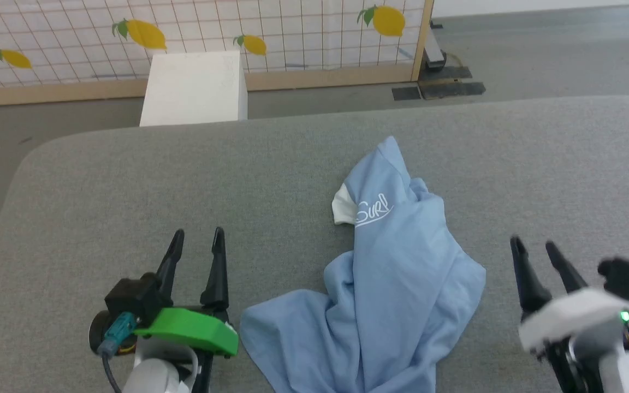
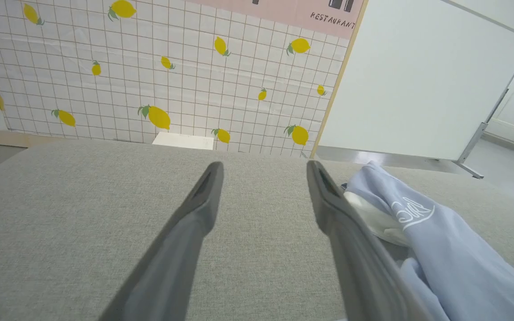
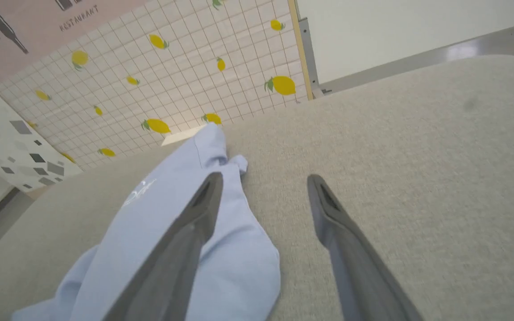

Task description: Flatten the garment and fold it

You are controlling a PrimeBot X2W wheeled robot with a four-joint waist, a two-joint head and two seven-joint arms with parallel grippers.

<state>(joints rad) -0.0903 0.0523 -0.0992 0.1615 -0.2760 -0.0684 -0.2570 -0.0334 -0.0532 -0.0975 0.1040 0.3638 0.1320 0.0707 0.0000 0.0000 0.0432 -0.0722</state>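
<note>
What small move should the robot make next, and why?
Probably move the right gripper to the right edge of the garment and pinch it. The cloth lies crumpled between that gripper and the left gripper, both open and empty.

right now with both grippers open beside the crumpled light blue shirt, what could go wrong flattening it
1. The light blue soft polo shirt lies twisted in a heap on the grey fabric surface; a pinch may catch several layers and drag the heap.
2. Its white collar is mostly buried and its near part leaves the head view, so corners could be misjudged.
</note>
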